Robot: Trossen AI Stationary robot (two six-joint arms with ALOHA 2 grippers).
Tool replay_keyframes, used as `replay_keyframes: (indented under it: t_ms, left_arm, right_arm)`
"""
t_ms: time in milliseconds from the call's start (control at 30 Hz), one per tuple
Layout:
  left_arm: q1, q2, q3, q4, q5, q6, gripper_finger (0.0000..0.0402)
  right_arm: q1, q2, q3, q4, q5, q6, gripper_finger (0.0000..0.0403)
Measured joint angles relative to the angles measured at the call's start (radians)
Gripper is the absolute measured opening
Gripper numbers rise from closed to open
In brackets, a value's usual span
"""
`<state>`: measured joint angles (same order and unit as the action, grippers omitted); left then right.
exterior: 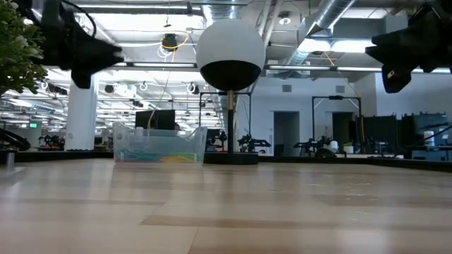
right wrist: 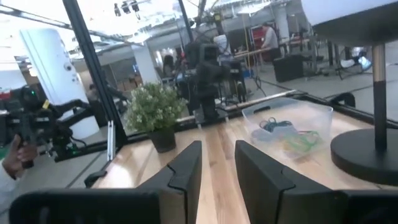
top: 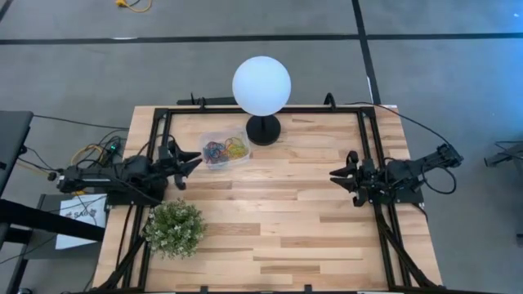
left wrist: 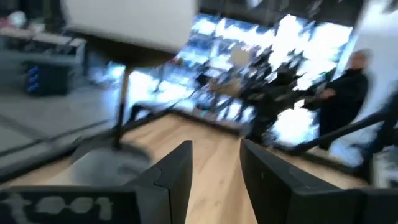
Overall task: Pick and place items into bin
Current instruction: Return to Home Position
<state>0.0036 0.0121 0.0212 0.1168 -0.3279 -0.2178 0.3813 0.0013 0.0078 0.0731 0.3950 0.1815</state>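
From above you get the whole layout. The clear bin (top: 225, 150) sits upper middle of the frame, just left of the lamp (top: 261, 86), with a tangle of coloured rubber bands (top: 219, 151) inside it. The left gripper (top: 189, 163) hangs just left of the bin, and the right gripper (top: 339, 176) is at centre right, well apart from it. The plant (top: 173, 229) stands at lower left.

The low view adds what the overhead hides. Both grippers are up off the table (exterior: 233, 212), the left one in the upper left corner and the right one in the upper right. The bands lie as a low layer on the bin's floor.

For the claws, go to the wrist views. The right one's fingers (right wrist: 186, 171) stand parted by a narrow gap, with only bare wood showing between them, and the bin is at centre right. The left wrist picture is blurred, yet you can make out its fingers (left wrist: 174, 180) likewise apart, holding nothing.
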Motion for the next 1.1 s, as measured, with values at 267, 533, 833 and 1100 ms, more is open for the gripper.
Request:
replay_keyframes:
  t_ms: [267,533,833,1100]
  left_arm:
    - [-0.001,0.001,-0.01,-0.032,-0.024,0.002,0.0124]
    - [0.0,0.001,-0.011,-0.036,0.011,0.051,0.0124]
    - [0.0,0.003,-0.012,-0.038,0.021,-0.002,0.0124]
    - [0.0,0.003,-0.013,-0.038,0.022,-0.002,0.0123]
  right_arm:
    - [-0.019,0.0,-0.001,0.041,0.0,-0.067,0.0091]
    - [-0.019,0.0,-0.001,0.03,0.0,-0.059,0.0091]
    - [-0.017,0.0,-0.002,0.014,0.0,-0.059,0.0091]
    - [-0.017,0.0,-0.002,0.014,-0.001,-0.059,0.0091]
